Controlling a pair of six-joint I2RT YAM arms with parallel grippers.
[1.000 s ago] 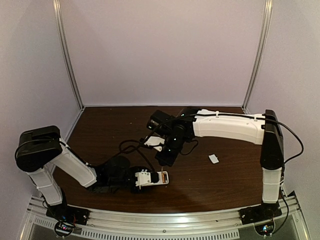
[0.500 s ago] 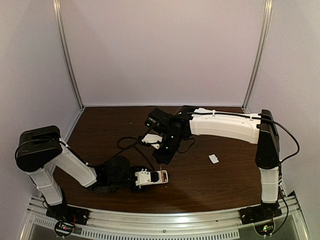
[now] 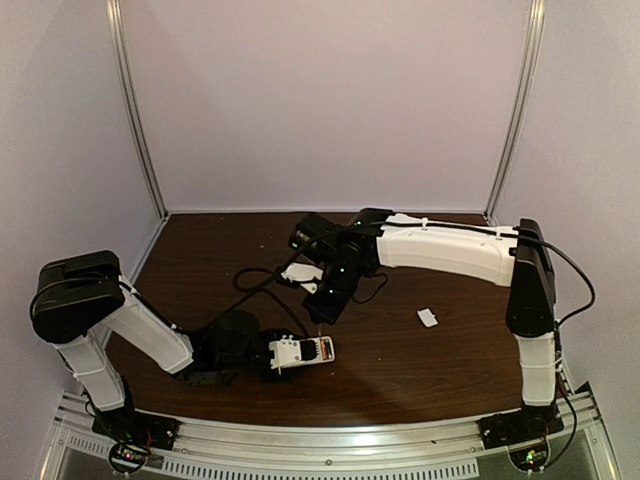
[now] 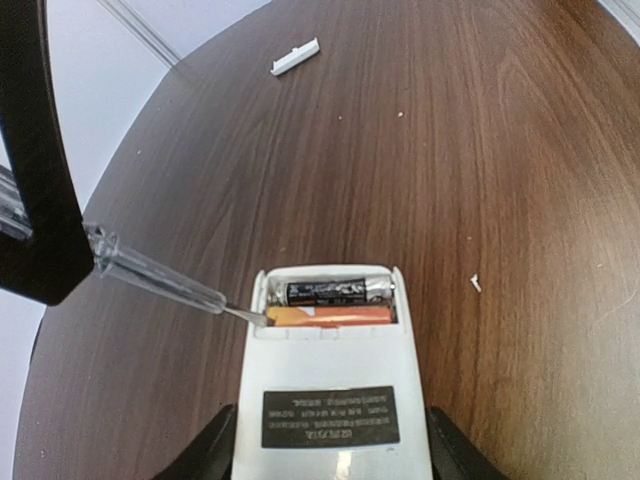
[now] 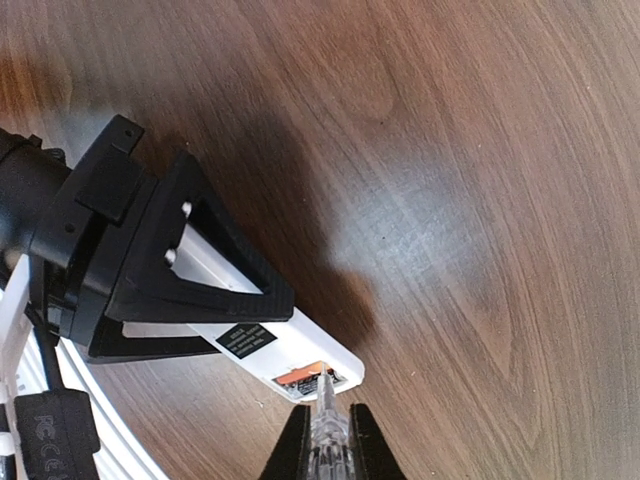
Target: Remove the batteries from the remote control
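**Battery Compartment Open, Both Cells Seated**

We begin at the near edge of the desk (image 3: pixel 420 375). The left gripper (image 3: pixel 280 358) lies low there, a little left of the middle. Its two fingers (image 4: pixel 215 452) press against the long sides of the remote control (image 4: pixel 330 395), so we read it as clamped on the handset.

The remote control lies flat with its plain back and a dark label facing up. Its open battery compartment is at the end pointing away from the left gripper. Inside we see two cells side by side across the handset. The orange battery (image 4: pixel 330 316) is the nearer to the label, and the dark battery (image 4: pixel 335 292), which has a silvery end, lies just beyond it against the end wall.

A screwdriver (image 4: pixel 160 275) with a clear handle slants down from farther back. Its metal tip rests at one end of the orange battery, in the corner of the compartment.

The right gripper (image 3: pixel 325 300) hangs above, towards the desk's middle, with its fingers closed tight on the screwdriver handle.

Farther towards the right edge, well apart from the remote control, a small white plastic piece (image 3: pixel 428 318) lies flat on the desk.
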